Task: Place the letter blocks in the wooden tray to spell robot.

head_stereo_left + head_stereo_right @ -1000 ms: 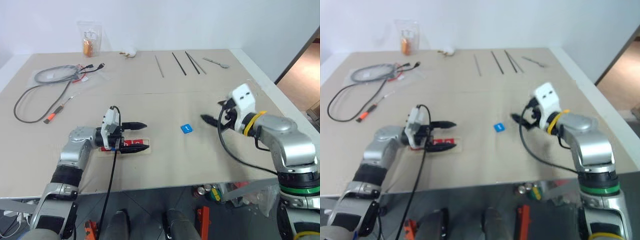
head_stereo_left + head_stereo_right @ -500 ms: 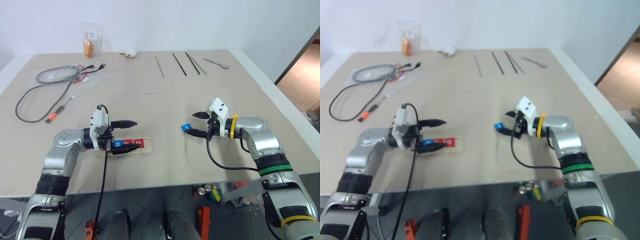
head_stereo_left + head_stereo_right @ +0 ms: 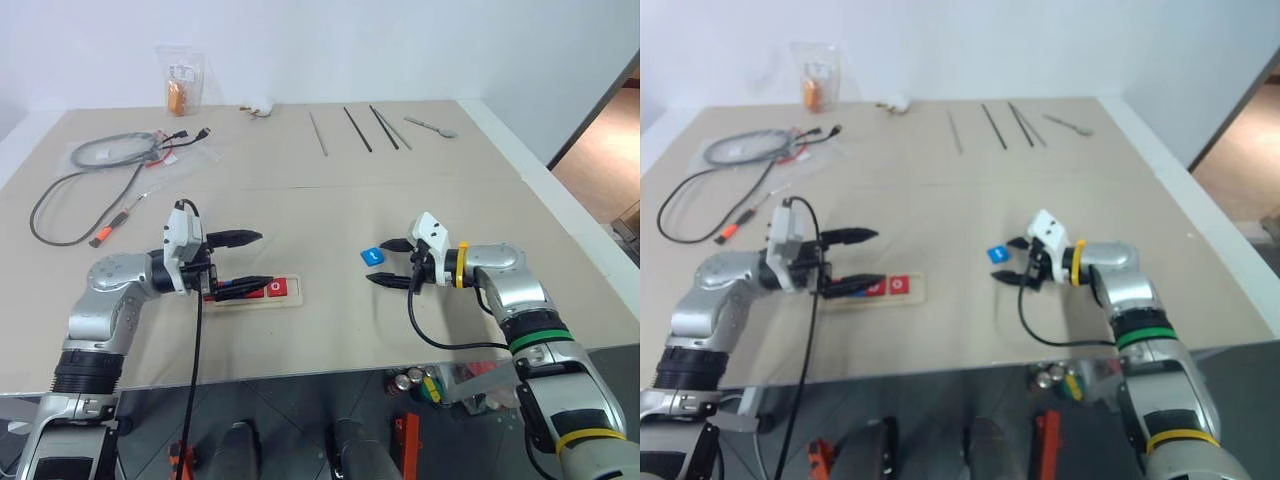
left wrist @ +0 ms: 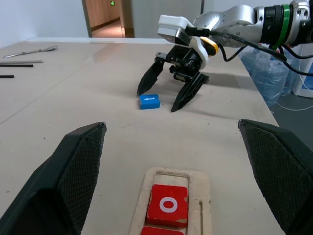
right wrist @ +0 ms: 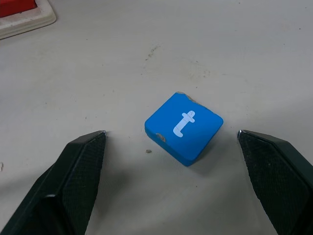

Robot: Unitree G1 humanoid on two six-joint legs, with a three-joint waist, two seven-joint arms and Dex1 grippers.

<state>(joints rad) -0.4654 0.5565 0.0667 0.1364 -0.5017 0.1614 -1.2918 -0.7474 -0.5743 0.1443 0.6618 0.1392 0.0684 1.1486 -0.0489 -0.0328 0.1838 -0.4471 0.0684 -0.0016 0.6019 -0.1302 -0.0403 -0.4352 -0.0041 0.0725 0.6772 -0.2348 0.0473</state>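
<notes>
A blue letter block marked t (image 5: 184, 128) lies flat on the table, right of the wooden tray (image 3: 297, 291). My right gripper (image 3: 376, 262) is open and low over the table. One finger stands on each side of the t block, and neither touches it. The tray holds a red o block (image 4: 168, 205) and another red tile beside it. Past the o, the channel's right end is bare wood. My left gripper (image 3: 266, 259) hovers open over the tray's left part, holding nothing. Its lower finger hides the tiles there.
Grey cables (image 3: 90, 160) and an orange-handled screwdriver (image 3: 108, 228) lie at the far left. A snack bag (image 3: 181, 80), thin rods (image 3: 345, 128) and a spoon (image 3: 432, 125) line the back. The table's right edge (image 3: 560, 215) runs close behind my right arm.
My right gripper has come down and leftward until its open fingers straddle the t block. My left gripper has shifted slightly left and up, still over the tray.
</notes>
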